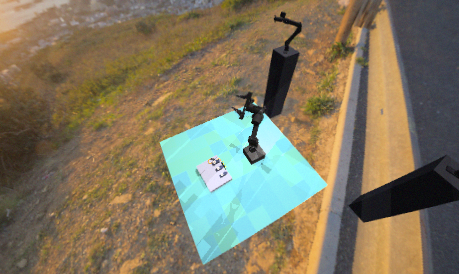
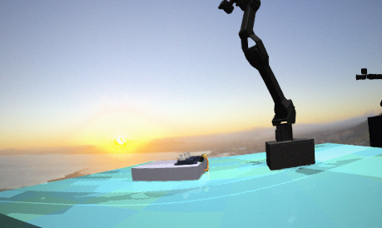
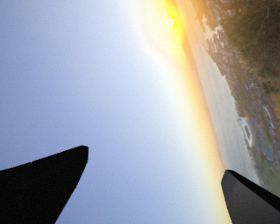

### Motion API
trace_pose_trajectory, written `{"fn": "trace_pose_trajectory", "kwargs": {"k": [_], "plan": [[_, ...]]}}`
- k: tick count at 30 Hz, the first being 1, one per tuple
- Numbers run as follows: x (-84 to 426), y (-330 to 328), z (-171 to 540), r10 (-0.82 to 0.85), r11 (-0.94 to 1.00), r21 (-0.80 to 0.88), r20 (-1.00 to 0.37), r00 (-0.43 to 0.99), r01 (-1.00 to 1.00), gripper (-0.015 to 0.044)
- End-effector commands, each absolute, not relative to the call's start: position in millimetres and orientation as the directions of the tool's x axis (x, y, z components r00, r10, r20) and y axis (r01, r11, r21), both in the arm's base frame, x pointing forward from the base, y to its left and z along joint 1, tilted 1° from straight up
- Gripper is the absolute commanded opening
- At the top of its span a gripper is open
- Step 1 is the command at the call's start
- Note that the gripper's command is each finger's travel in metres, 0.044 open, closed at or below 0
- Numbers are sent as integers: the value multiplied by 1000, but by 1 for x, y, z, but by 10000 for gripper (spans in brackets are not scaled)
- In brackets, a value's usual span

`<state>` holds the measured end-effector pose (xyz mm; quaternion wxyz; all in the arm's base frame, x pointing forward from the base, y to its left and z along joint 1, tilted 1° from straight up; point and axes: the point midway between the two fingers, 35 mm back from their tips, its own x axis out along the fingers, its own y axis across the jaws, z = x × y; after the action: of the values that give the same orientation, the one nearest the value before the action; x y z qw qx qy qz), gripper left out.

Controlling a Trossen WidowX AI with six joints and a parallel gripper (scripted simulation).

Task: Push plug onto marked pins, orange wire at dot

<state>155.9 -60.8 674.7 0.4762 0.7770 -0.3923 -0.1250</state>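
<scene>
A pale lilac block (image 1: 211,180) (image 2: 165,174), seemingly the holder, lies on the turquoise table (image 1: 291,182) (image 2: 280,200). Small dark parts with white tops (image 1: 217,167) (image 2: 190,159) sit on it. Which is the servo motor is too small to tell. An orange lead (image 2: 206,163) hangs down at the block's right end in the exterior view. The plug, pins, coloured band and dot cannot be made out. My gripper (image 3: 156,166) is open, with only sky and landscape between its fingers in the wrist view. It is raised high above the table, well away from the block.
My arm's base (image 1: 254,154) (image 2: 290,154) stands on the table beside the block. A tall black pillar (image 1: 281,80) (image 2: 379,132) carrying another arm-like device stands beyond the table edge. Another black pillar (image 1: 411,192) stands at the right in the top view.
</scene>
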Motion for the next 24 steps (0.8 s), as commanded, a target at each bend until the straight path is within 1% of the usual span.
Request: {"fn": "trace_pose_trajectory", "kwargs": {"k": [1, 6, 11, 24], "plan": [[156, -61, 675, -728, -240, 837, 180, 662, -492, 374], [154, -60, 676, -712, -266, 816, 192, 675, -514, 243], [150, -57, 679, -674, -335, 757, 223, 705, -560, 115], [136, -54, 685, -552, -567, 534, 318, 770, -627, 115]]}}
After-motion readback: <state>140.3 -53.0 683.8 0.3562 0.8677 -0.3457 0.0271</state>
